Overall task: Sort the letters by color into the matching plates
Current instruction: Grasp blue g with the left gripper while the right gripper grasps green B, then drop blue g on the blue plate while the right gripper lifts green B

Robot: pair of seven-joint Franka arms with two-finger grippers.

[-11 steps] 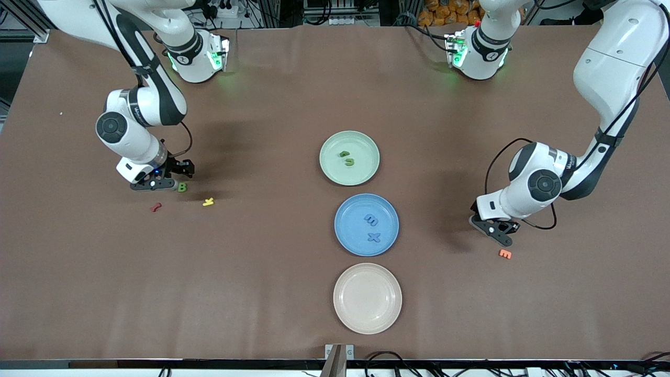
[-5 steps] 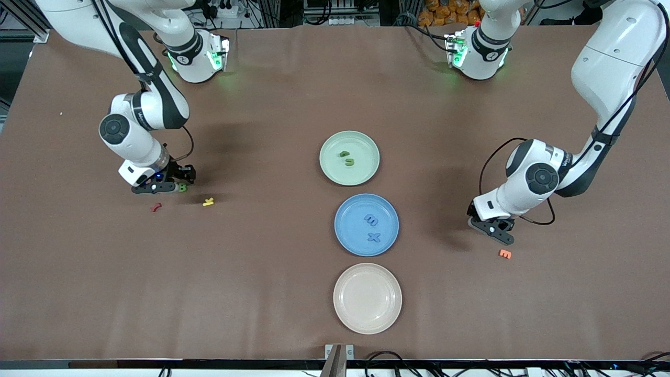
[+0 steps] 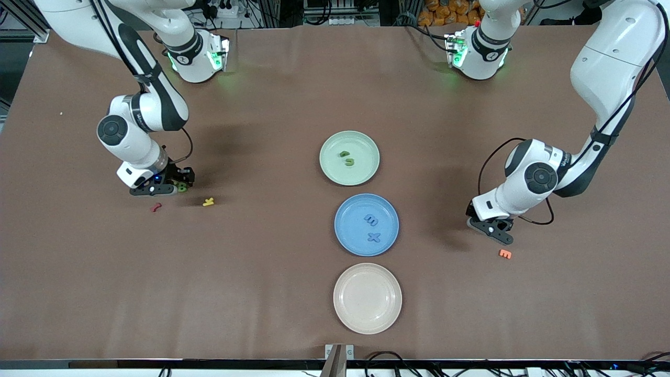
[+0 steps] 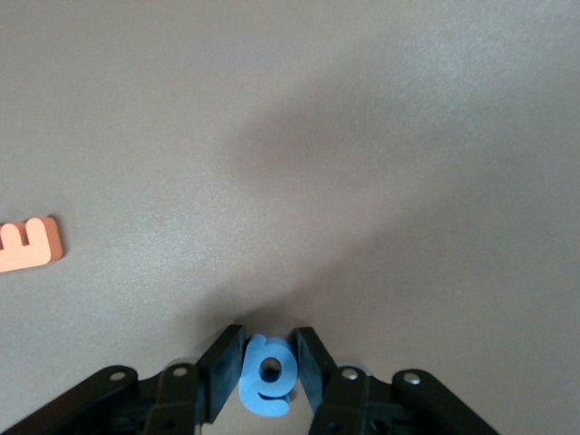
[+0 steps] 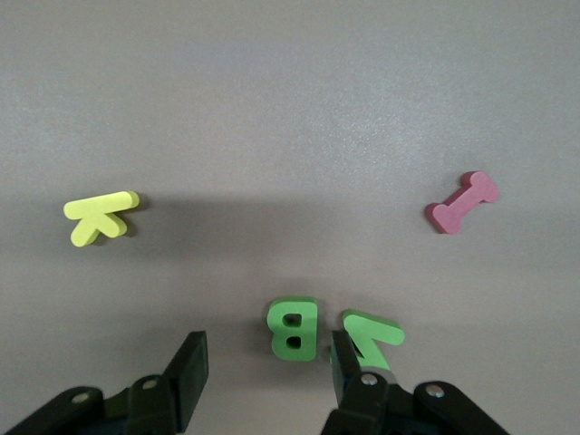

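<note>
My left gripper (image 4: 269,341) is shut on a blue letter g (image 4: 269,382), low over the table toward the left arm's end (image 3: 489,228). Over the right arm's end, my right gripper (image 5: 267,361) is open and low, its fingers either side of a green letter B (image 5: 292,328) that they do not touch. A second green letter (image 5: 373,335) lies just outside one finger. The pale green plate (image 3: 362,168) holds two green letters (image 3: 346,157). The blue plate (image 3: 347,230) holds two blue letters (image 3: 372,228).
An orange E (image 3: 505,254) lies close to the left gripper, nearer the front camera. A yellow K (image 3: 208,201) and a red piece (image 3: 155,207) lie by the right gripper. A beige plate (image 3: 367,298) sits nearest the camera, in line with the other two.
The left gripper has shut on the blue letter and shifted slightly toward the plates. The right gripper has settled lower around the green B, its fingers a little closer together.
</note>
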